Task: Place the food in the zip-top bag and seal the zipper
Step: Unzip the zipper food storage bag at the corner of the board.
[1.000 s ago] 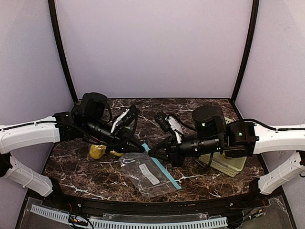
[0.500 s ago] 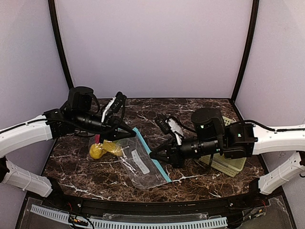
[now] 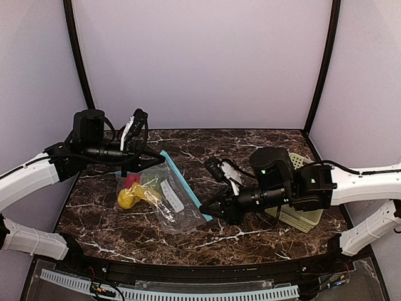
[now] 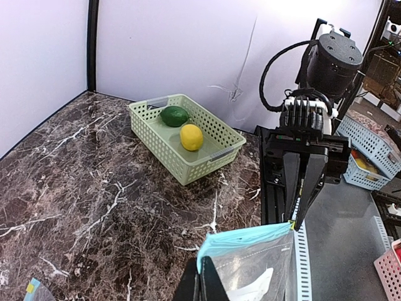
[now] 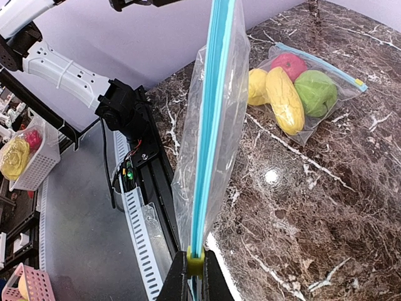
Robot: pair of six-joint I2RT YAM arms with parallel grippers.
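A clear zip-top bag (image 3: pixel 174 202) with a blue zipper strip is stretched between both grippers. It shows only a white label inside. My left gripper (image 3: pixel 158 158) is shut on its far zipper corner (image 4: pixel 207 254). My right gripper (image 3: pixel 203 209) is shut on the yellow slider (image 5: pixel 195 262) at the near end. A second small zip bag (image 5: pixel 326 110) lies on the table at the left. It holds a red ball (image 5: pixel 290 64), yellow pieces (image 5: pixel 283 97) and a light green ball (image 5: pixel 316 91). A dark green piece (image 4: pixel 175 115) and a yellow fruit (image 4: pixel 192 137) sit in the basket.
The pale green slatted basket (image 3: pixel 301 217) stands at the right, behind my right arm; it also shows in the left wrist view (image 4: pixel 182 164). The marble table ends at a black front rail (image 3: pixel 200 269). Walls close in the left, right and back.
My left gripper has pulled the bag's zipper corner left and back. The bag now hangs stretched beside the bagged fruits. My right gripper's fingertips have shifted slightly right and forward with the slider end.
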